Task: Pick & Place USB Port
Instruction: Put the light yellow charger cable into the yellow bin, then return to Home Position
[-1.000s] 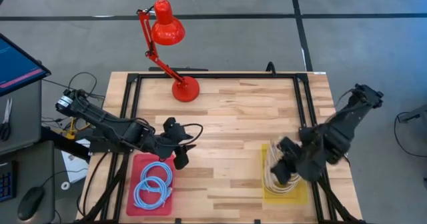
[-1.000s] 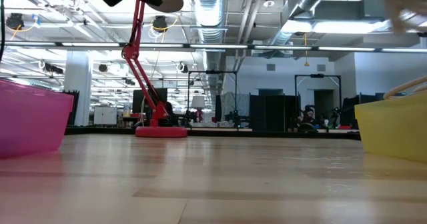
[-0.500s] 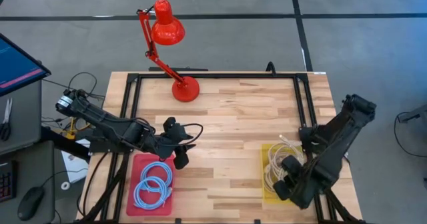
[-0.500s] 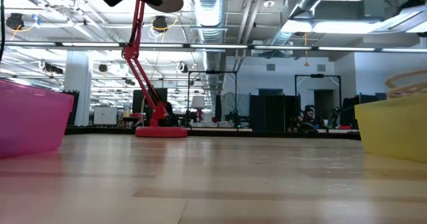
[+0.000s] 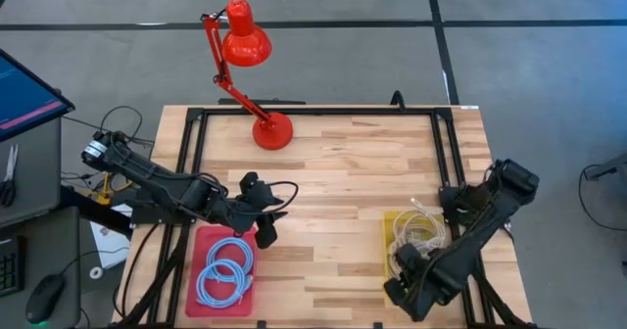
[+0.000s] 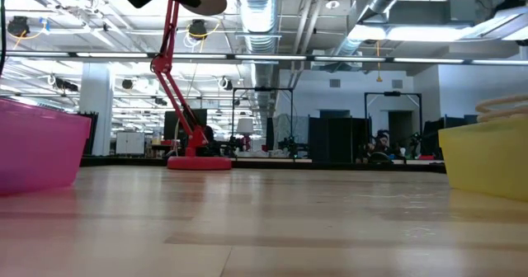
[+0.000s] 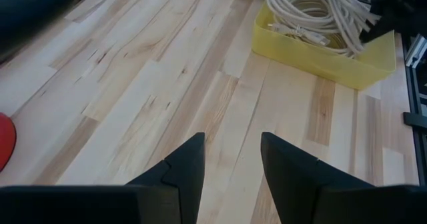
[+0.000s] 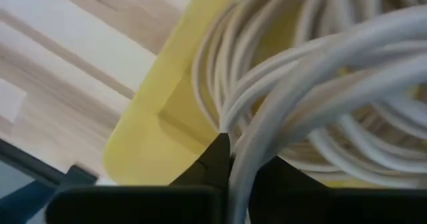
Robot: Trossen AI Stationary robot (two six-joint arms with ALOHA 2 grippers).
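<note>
A coil of white cables (image 5: 419,241) lies in the yellow tray (image 5: 391,221) at the table's near right, and its top loops show above the rim (image 6: 502,105). My right gripper (image 5: 402,288) points down over the tray's near left corner, shut on one white strand. Two blue cable coils (image 5: 223,270) lie in the pink tray (image 5: 201,239) at the near left. My left gripper (image 7: 230,159) hangs open over that tray's far right corner with nothing between its fingers, pointing toward the yellow tray (image 7: 333,61). My right gripper pinches one strand of the white cable (image 8: 235,174) between its two fingers, coming from above and pointing down. The strand runs on into the coil, which rests in the yellow tray (image 8: 153,131).
A red desk lamp (image 5: 257,84) stands at the far left of the table. Black frame rails (image 5: 313,112) run along the far, left and right sides. Bare wood (image 5: 323,221) lies between the two trays. A monitor (image 5: 24,89) and wires sit off the table's left.
My right gripper has gone down and toward the table's near edge, tipping until it points straight down. The white cable loops that it held high have sunk into the yellow tray and rest just above its rim.
</note>
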